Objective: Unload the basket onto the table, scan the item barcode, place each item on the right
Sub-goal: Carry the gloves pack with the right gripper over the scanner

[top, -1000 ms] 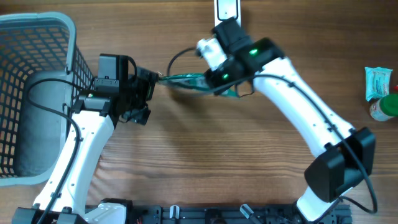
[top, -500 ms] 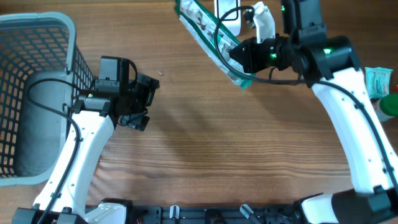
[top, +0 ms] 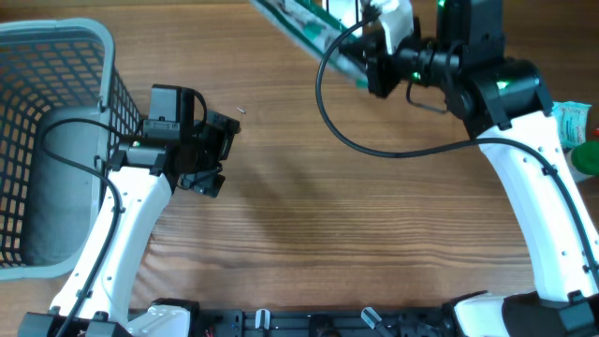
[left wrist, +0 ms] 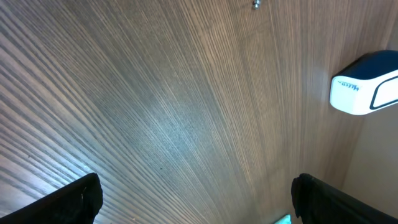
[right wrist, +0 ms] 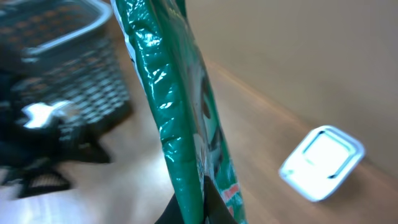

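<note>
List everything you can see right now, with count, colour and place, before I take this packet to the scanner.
Green packet: one, green, held up near the table's far edge.
Scanner: one, white and dark blue, far edge of the table.
Basket: one, grey mesh, left end of the table.
Small packet: one, teal and white, right edge.
Round item: one, green and red, right edge, cut off by the frame; cannot tell what it is.
Speck: one, pale, on the wood by the left gripper.
Table: one, brown wood.
Left gripper: one, black, open and empty, beside the basket.
Right gripper: one, black, shut on the green packet.
</note>
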You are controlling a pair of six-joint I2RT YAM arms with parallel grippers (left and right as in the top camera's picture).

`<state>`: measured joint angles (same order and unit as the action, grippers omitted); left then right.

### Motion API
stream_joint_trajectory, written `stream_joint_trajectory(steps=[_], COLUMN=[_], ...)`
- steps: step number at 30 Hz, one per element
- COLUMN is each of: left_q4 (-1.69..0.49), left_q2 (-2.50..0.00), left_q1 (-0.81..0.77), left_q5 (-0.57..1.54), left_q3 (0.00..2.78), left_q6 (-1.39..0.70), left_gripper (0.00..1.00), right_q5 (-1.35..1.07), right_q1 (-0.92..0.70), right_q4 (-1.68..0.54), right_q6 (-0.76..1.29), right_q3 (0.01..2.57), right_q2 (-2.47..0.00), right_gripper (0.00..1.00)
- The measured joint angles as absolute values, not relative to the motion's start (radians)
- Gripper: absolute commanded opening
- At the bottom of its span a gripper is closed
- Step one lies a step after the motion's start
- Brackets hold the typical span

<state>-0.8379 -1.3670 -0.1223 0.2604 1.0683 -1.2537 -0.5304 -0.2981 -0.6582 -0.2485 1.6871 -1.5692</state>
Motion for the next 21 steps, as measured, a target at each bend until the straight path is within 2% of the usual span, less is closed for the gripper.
stream_joint_trajectory(steps=[8, 17, 21], left_q4=[-0.839, -0.84, -0.839], left_q2=[-1.367, -1.367, -1.367], left_q1=[-0.122, -0.122, -0.122], left_q5=[0.26, 0.26, 0.26], left_q3=[1.068, 1.068, 1.068], left_q6=[-1.253, -1.253, -1.253], left_gripper=[1.0, 1.0, 1.0], right_q5=[-0.402, -0.25, -0.211], right_q1=[-0.298, -0.298, -0.297], right_q4=[-0.416, -0.001, 0.082], right_q6=[-0.313, -0.352, -0.387], right_q3=[1.687, 1.683, 1.683], right_q2=[-1.748, -1.999, -2.073], right_gripper=[0.05, 0.05, 0.05])
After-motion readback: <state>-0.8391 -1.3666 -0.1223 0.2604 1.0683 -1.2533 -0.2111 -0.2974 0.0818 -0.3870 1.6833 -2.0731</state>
